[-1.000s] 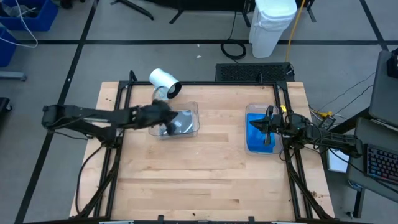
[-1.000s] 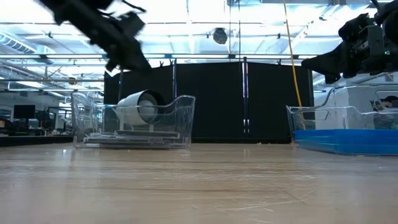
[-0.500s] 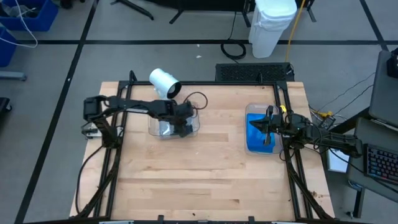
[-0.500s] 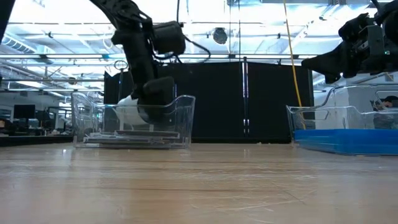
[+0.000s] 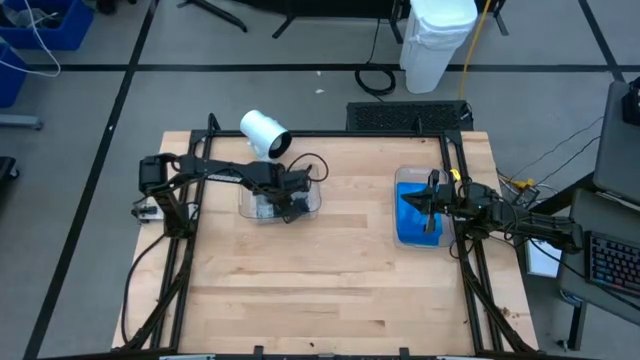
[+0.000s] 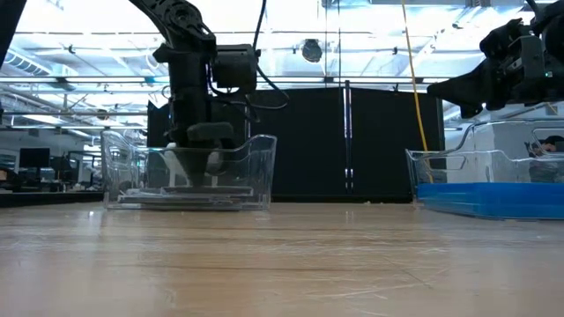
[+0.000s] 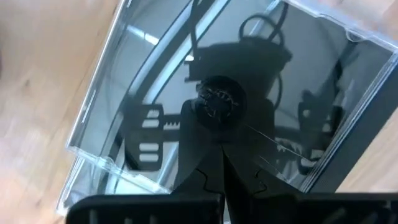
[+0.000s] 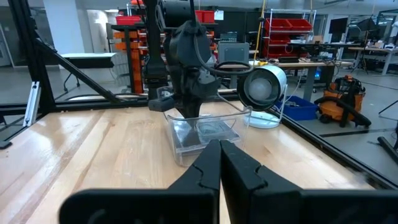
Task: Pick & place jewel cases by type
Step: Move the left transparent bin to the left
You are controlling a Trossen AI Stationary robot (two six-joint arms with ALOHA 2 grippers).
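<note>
You look nearly finished: the blue jewel cases lie in the right tray and the dark grey jewel cases are stacked in the left tray (no loose case shows on the table). Your left gripper hangs pinched shut and empty over that stack; your right gripper, also pinched shut and empty, waits over the blue tray.

Two dark jointed arms trailing black cables.

Glossy clear plastic jewel case (reflective)
</note>
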